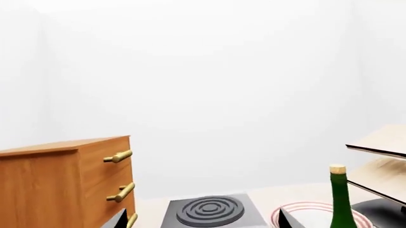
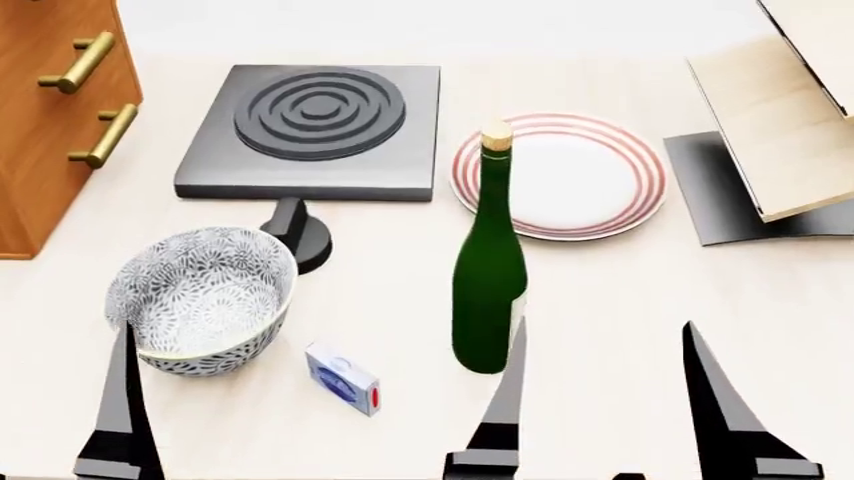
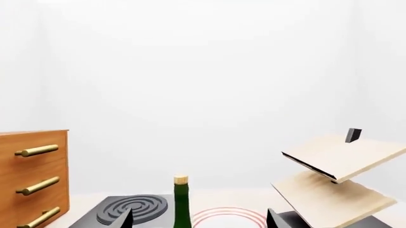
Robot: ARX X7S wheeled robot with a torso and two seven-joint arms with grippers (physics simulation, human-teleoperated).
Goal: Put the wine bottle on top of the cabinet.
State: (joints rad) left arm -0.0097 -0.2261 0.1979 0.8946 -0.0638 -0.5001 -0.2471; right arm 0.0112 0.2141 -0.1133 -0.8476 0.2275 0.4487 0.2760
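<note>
**A:** What are your fingers doing right now?

**B:** Nearest you in the head view, your right gripper (image 2: 601,395) has its two dark fingers (image 2: 714,400) spread wide and holds nothing. The inner finger's tip sits just beside the base of the wine bottle (image 2: 489,270); whether it touches the glass, I cannot tell. Your left gripper (image 2: 214,300) is also spread wide, its fingers side by side, one of them at the near edge of the patterned bowl (image 2: 200,295). Contact with the bowl is unclear.

**A:** And the bottle?

**B:** It stands upright on the pale table (image 2: 601,320), cork on top, between the bowl and your right gripper. A small blue and white box (image 2: 343,378) lies flat near its foot.

**A:** Further out?

**B:** Behind the bottle is a white plate with red rings (image 2: 581,180), and beside that a dark square hotplate with concentric rings (image 2: 314,125). The orange-brown cabinet (image 2: 47,110) with brass handles stands far left, and a light-wood slanted rack (image 2: 787,130) on a dark base stands far right.
</note>
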